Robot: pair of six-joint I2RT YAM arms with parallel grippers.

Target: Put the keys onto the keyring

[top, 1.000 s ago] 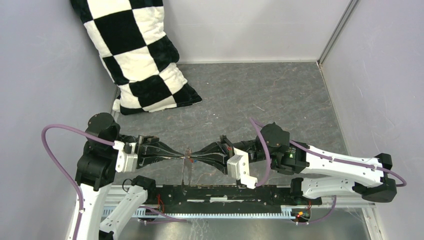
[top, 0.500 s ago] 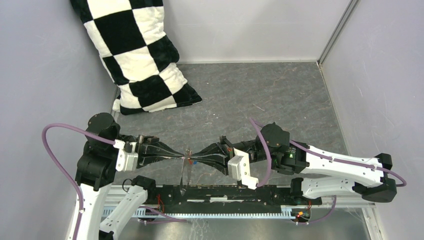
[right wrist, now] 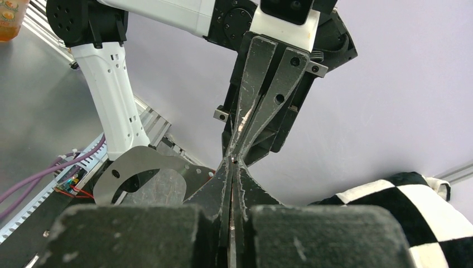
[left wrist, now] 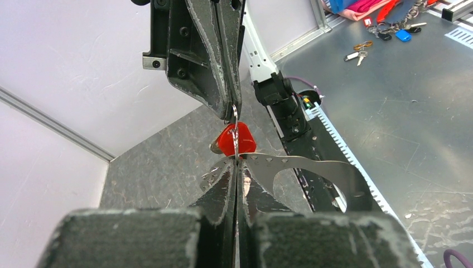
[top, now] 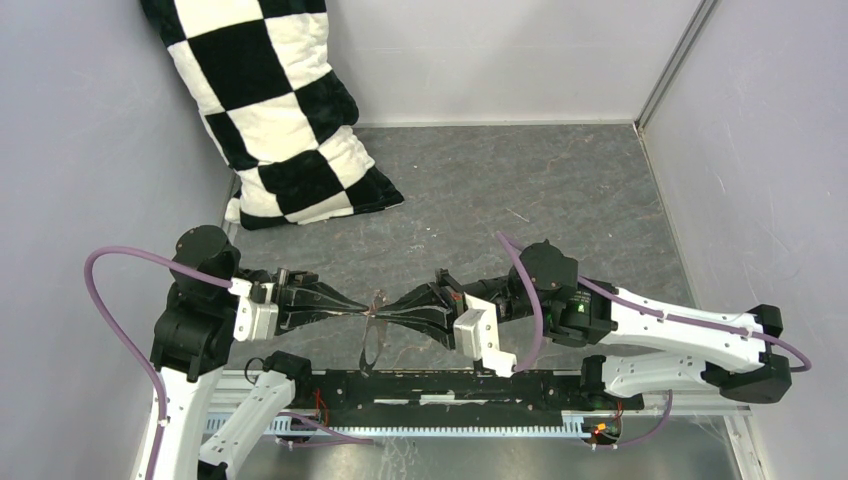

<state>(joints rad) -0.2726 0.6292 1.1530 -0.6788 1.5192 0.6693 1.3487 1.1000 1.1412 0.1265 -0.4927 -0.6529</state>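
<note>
Compared with a second back, noticed the whole pinch point still in about the same place, with the right arm (top: pixel 660 330) hardly moved too. Spotted the keyring (left wrist: pixel 301 166) held up in the air over the near part of the tabletop (top: pixel 520 190), flat grey band with little holes curving out sideways and drooping down as a loop. Saw the left fingers (left wrist: pixel 223 192) pressed tight together, pinching that band right at their tips. Found the red key (left wrist: pixel 226 142) just past those tips, right against the band and tucked under the right fingers (left wrist: pixel 209 61). Saw those squeezed together as well, tip to tip with the left ones. Couldn't make out the thing pinched there, with only a thin metal edge showing in the gap. Lost the red key behind the fingers from the right wrist view. Farther out, spotted a black-and-white checkered pillow (top: pixel 280 110) propped in the far left corner.
</note>
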